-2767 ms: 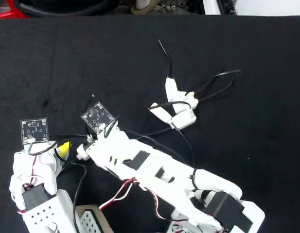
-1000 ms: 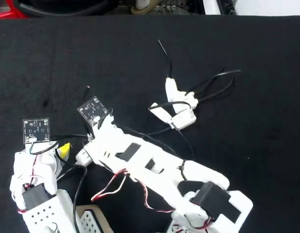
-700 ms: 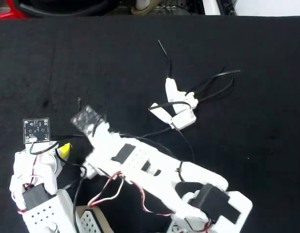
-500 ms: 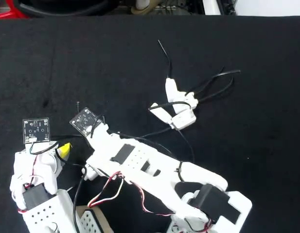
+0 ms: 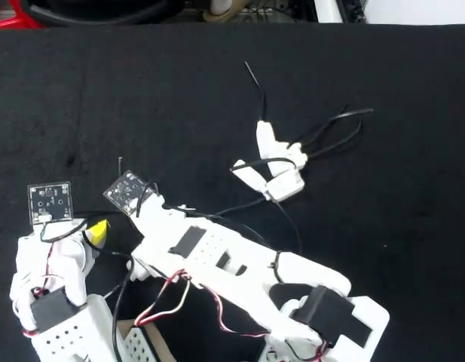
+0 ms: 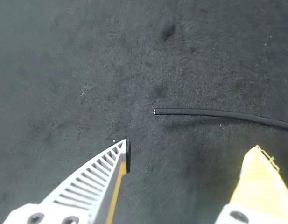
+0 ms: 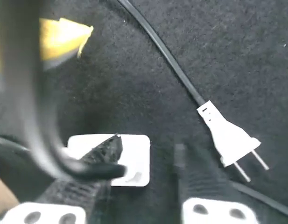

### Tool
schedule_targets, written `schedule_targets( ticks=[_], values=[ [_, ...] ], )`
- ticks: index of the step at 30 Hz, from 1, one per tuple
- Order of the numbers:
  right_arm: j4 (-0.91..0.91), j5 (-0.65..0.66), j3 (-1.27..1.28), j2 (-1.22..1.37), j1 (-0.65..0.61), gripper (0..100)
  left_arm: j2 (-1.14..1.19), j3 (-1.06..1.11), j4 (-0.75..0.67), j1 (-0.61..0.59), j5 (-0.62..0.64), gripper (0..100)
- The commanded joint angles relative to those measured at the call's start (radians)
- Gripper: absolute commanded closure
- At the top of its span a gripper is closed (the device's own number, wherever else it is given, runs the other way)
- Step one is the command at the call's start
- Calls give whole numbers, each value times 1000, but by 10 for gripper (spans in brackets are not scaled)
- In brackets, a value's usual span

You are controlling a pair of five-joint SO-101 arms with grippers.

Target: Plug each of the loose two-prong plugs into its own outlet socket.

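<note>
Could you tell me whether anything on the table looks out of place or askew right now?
Yes. The white plug pieces in the middle of the table lie heaped at angles, black cables looping across them. In the right wrist view one two-prong plug lies loose, prongs bare.

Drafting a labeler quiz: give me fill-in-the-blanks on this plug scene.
The white plug lying on the cloth has ___ prongs.
The left tool is ___, not shut, with nothing in it.
The table cover is ___ in colour.
Missing words: two; open; black.
</note>
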Motion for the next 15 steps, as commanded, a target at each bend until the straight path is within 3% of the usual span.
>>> schedule_targets(
  ticks=[1,11,15],
  values=[
    [109,-15,-64,-36,-35,598,-5,-88,52,-8,-69,625],
    [769,23,-294,-432,-11,585,6,-216,259,-8,-244,626],
    [994,127,-429,-591,126,585,6,-280,348,-8,-324,626]
  ],
)
